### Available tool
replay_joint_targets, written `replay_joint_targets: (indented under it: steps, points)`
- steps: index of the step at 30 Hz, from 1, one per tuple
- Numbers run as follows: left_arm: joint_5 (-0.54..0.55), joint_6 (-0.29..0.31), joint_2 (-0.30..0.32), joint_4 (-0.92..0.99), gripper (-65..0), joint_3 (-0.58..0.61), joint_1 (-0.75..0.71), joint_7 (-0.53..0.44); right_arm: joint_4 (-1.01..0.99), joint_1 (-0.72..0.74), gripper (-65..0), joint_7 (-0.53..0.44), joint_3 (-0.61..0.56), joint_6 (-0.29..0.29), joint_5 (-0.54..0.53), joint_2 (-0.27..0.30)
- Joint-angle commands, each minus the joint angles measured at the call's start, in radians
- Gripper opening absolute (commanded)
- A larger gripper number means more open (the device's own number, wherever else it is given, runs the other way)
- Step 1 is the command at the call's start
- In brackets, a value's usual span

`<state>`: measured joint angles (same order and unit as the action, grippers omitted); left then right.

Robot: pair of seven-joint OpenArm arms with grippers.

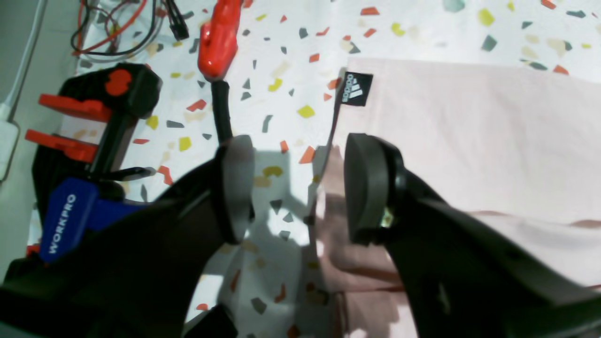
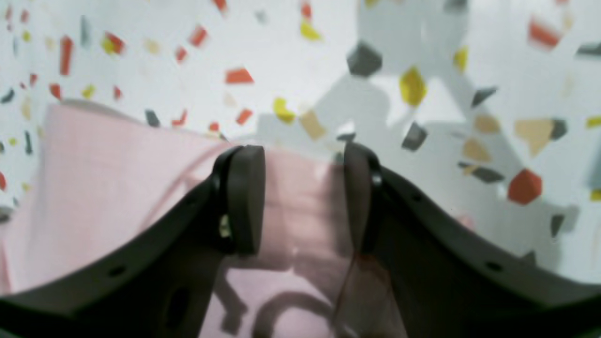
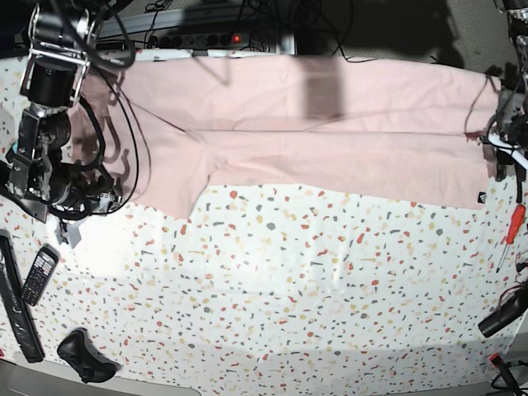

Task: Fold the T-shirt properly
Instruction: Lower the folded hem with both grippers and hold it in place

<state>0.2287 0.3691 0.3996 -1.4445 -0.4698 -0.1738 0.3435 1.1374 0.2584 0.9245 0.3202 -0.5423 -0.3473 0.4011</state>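
In the left wrist view the left gripper [image 1: 298, 188] hangs with jaws wide, straddling the hem edge of the T-shirt [image 1: 469, 141] beside its black logo tag [image 1: 357, 88]; the right gripper [image 2: 303, 197] stands wide over a pink edge, gripping nothing; beyond, the shirt lies spread along the far side of the terrazzo table [image 3: 289, 289]; a red-handled screwdriver [image 3: 510, 235] lies near.

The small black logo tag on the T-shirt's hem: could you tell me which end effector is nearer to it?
Left. The left end effector hovers open beside the logo tag; the right end effector is at the T-shirt's opposite end.
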Motion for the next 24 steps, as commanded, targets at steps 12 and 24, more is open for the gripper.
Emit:
replay_joint_targets:
  steps: [12,24]
  points:
    - [0.007,-0.006,0.019,-0.018,-35.4,-0.007,0.011,-0.03,0.001,0.041,-65.0,-0.102,0.004,-0.009,-0.004,0.026]
    - [0.007,-0.006,0.019,-0.018,-35.4,-0.007,0.011,-0.03,0.003,0.117,-64.0,0.033,0.003,-0.057,-0.005,0.051]
